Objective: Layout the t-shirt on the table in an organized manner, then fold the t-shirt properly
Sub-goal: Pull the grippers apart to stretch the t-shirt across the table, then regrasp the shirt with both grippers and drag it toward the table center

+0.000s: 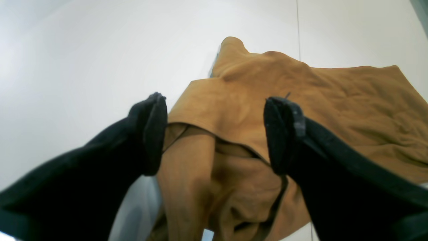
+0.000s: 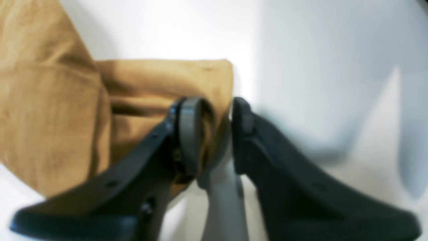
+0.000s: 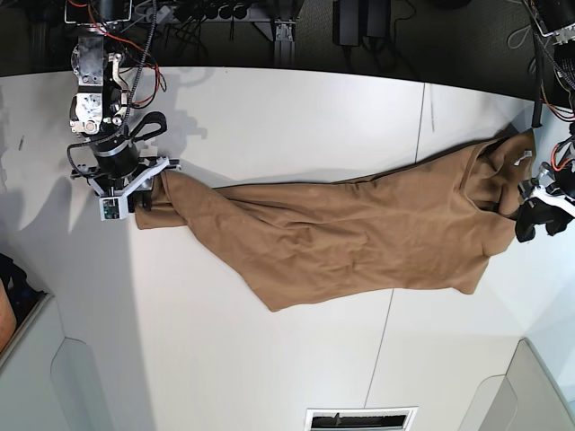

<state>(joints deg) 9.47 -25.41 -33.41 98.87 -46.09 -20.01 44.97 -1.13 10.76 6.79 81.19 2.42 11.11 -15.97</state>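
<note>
The tan-brown t-shirt (image 3: 359,238) lies stretched lengthwise across the white table (image 3: 269,117), rumpled, with its neck end at the right and a small white tag (image 3: 521,159) showing there. My right gripper (image 2: 217,134), seen at the left in the base view (image 3: 144,196), is shut on a bunched edge of the t-shirt (image 2: 160,87). My left gripper (image 1: 215,134) stands partly open well above the neck opening of the t-shirt (image 1: 240,110), one finger on each side of it, holding nothing; in the base view it is at the right (image 3: 532,215).
A thin dark seam (image 3: 420,121) crosses the table. Cables and electronics (image 3: 269,13) line the far edge. Grey panels (image 3: 90,386) and a vent (image 3: 359,418) sit along the near edge. The right arm's body (image 3: 99,81) stands at the back left.
</note>
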